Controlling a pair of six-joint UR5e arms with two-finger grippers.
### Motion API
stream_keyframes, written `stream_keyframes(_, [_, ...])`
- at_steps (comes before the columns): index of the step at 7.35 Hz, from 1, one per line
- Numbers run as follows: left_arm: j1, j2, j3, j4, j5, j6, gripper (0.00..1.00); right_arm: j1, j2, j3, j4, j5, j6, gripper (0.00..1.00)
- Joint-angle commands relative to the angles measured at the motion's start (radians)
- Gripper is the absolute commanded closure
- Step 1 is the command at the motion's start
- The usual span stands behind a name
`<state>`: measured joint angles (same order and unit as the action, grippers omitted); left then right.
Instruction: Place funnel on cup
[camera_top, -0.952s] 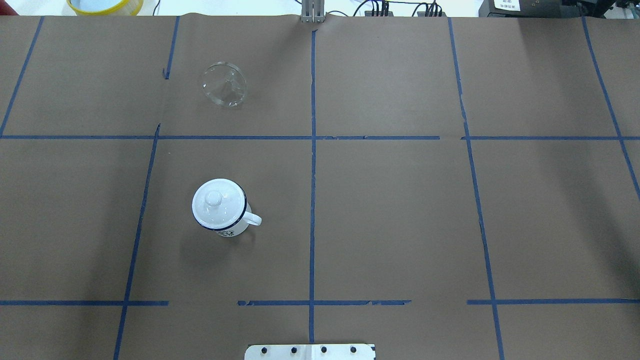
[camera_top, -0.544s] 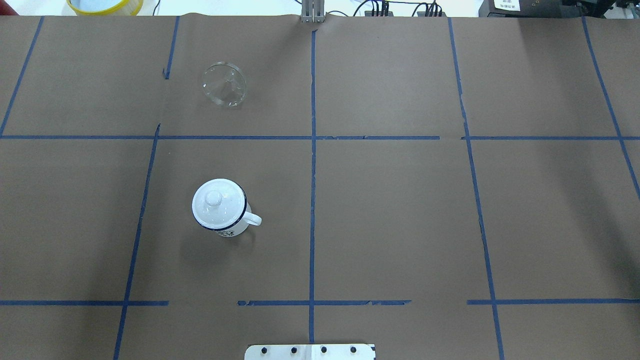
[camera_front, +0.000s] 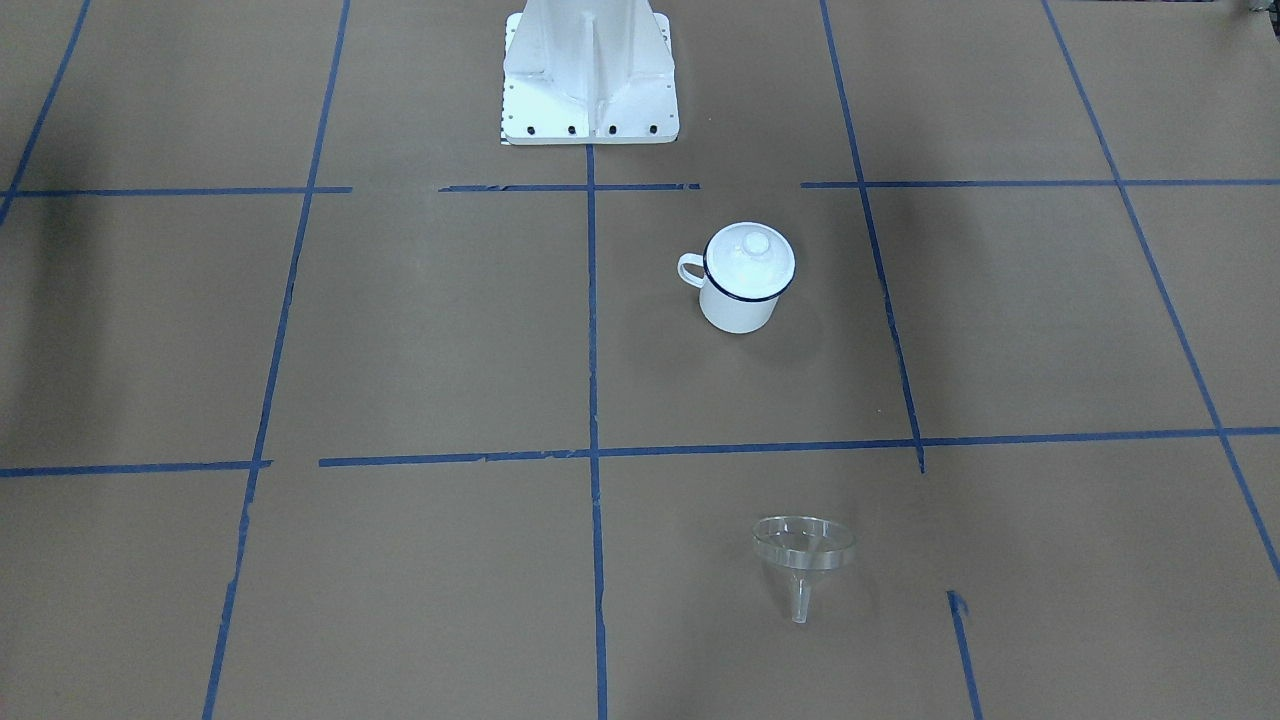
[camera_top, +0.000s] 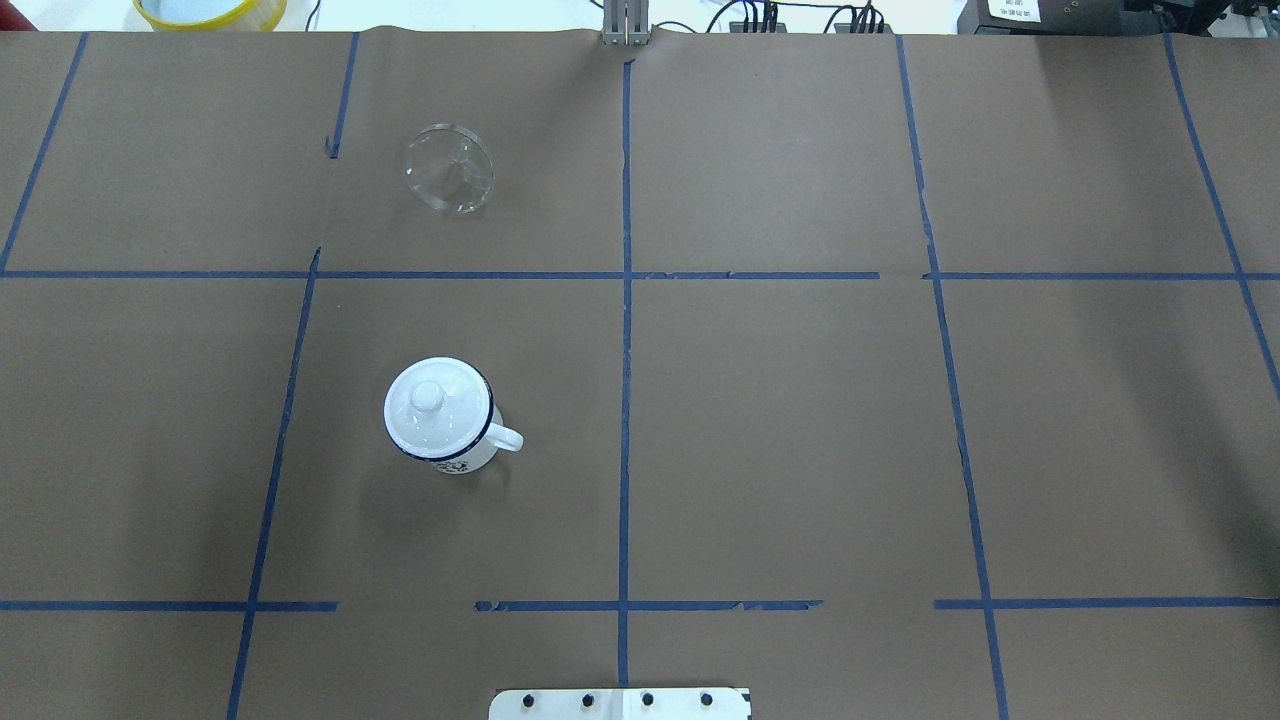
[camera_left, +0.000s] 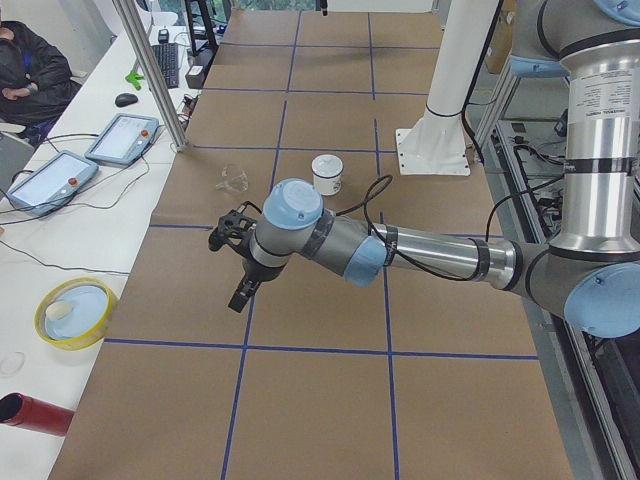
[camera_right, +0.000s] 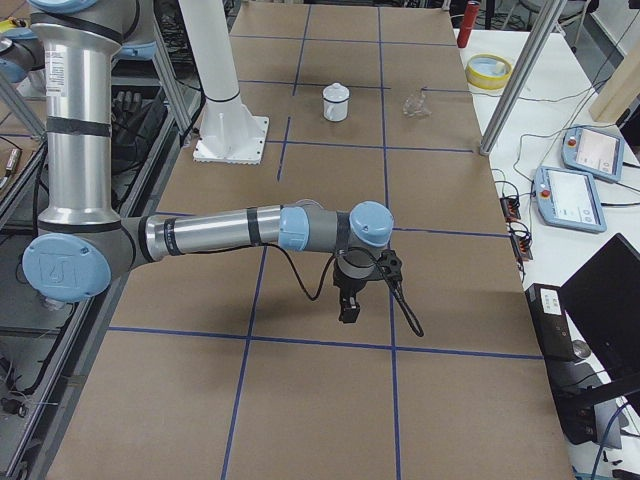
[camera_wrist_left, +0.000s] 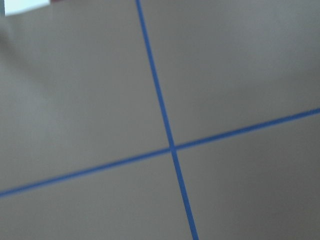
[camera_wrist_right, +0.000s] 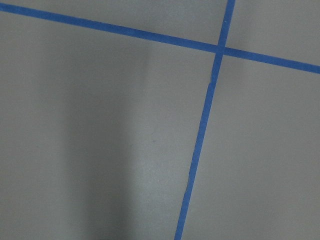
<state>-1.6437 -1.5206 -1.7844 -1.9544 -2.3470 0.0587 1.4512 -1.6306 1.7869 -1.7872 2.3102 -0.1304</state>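
Finds the funnel (camera_top: 449, 168) tilted on the table (camera_top: 800, 400), well apart from the cup (camera_front: 738, 308) with its lid (camera_top: 428, 397) on. Puts both far from the left gripper (camera_left: 237, 300) and right gripper (camera_right: 347, 314); cannot tell jaws apart or together.

The funnel (camera_top: 449, 168) lies near the table's (camera_top: 800, 420) far edge, left half — the cup (camera_front: 738, 308), lid (camera_front: 751, 255) on it, stands nearer the robot's edge.

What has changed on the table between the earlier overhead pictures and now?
Nothing has visibly changed in the overhead view. The funnel rests in the same far spot. The cup stands where it was, with the lid still on top. No arm shows in that view, and nothing was taken hold of or let go.
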Motion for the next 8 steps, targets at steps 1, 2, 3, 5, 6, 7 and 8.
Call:
stream_keyframes(1, [0.005, 0.000, -0.021, -0.119, -0.056, -0.024, 0.00, 0.000, 0.000, -0.001, 0.000, 0.000, 0.000, 0.00])
stream_keyframes(2, [0.075, 0.011, -0.020, -0.182, -0.174, -0.075, 0.00, 0.000, 0.002, -0.001, 0.000, 0.000, 0.000, 0.00])
stream_keyframes(3, [0.173, 0.005, -0.035, -0.184, -0.175, -0.199, 0.00, 0.000, 0.000, 0.000, 0.000, 0.000, 0.000, 0.00])
stream_keyframes(5, [0.406, 0.007, -0.150, -0.172, 0.060, -0.490, 0.00, 0.000, 0.000, 0.000, 0.000, 0.000, 0.000, 0.00])
stream_keyframes(6, [0.514, -0.010, -0.188, -0.152, 0.116, -0.634, 0.00, 0.000, 0.000, 0.000, 0.000, 0.000, 0.000, 0.00])
stream_keyframes(7, [0.623, -0.048, -0.234, -0.102, 0.164, -0.760, 0.00, 0.000, 0.000, 0.000, 0.000, 0.000, 0.000, 0.00])
stream_keyframes(8, [0.730, -0.106, -0.272, 0.007, 0.214, -0.857, 0.00, 0.000, 0.000, 0.000, 0.000, 0.000, 0.000, 0.00])
